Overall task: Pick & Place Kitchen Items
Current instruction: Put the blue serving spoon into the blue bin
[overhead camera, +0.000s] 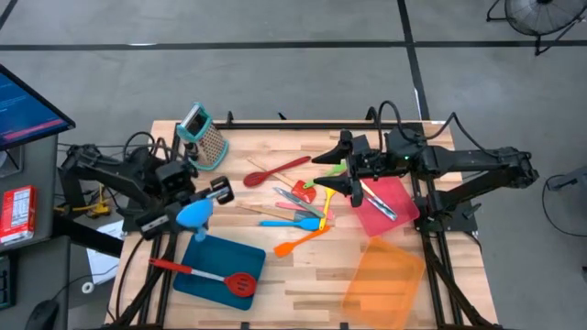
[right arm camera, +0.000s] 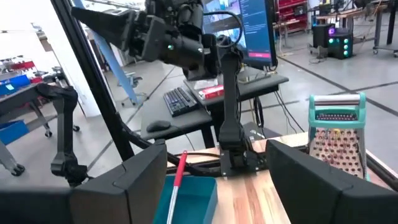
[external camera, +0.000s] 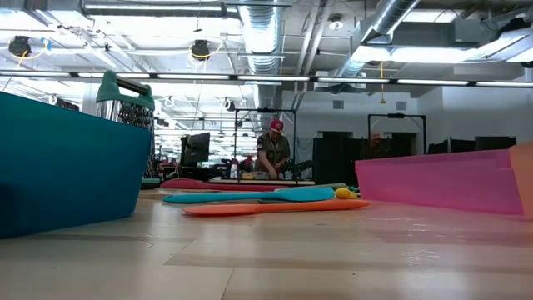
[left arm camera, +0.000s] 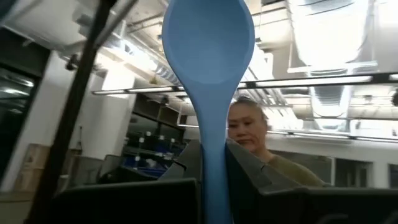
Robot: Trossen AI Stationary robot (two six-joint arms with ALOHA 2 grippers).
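The left end effector [overhead camera: 204, 213] is up off the table [overhead camera: 303, 275] and pinched tight on the handle of a light blue spoon [overhead camera: 193, 216], the bowl sticking out past the fingers [left arm camera: 249, 180]; through the left wrist view that bowl rises against the ceiling, with a person beyond it; just below this end effector in the high view sits the blue tray [overhead camera: 220, 264], and on it a red turner [overhead camera: 206, 275] lying flat, slotted head at the tray's front right corner; the metal grater [overhead camera: 205, 137] with its teal handle stands behind the left arm at the table's back edge.

Over to the right end effector [overhead camera: 323, 176]: fingers spread wide, holding nothing, hovering at the middle of the table; right beneath and just ahead of it lies the pile of utensils, a red spoon [overhead camera: 275, 170] reaching away toward the grater, a blue spatula [overhead camera: 292, 221], an orange spatula [overhead camera: 303, 240] at the near end of the pile; beneath its wrist sits the red tray [overhead camera: 396, 213] with a metal utensil [overhead camera: 378, 201] lying in it; nearer the table's front edge, the orange tray [overhead camera: 381, 284]; from table height the blue and orange utensils lie flat between the teal tray wall [external camera: 75, 167] and the pink one [external camera: 450, 183].
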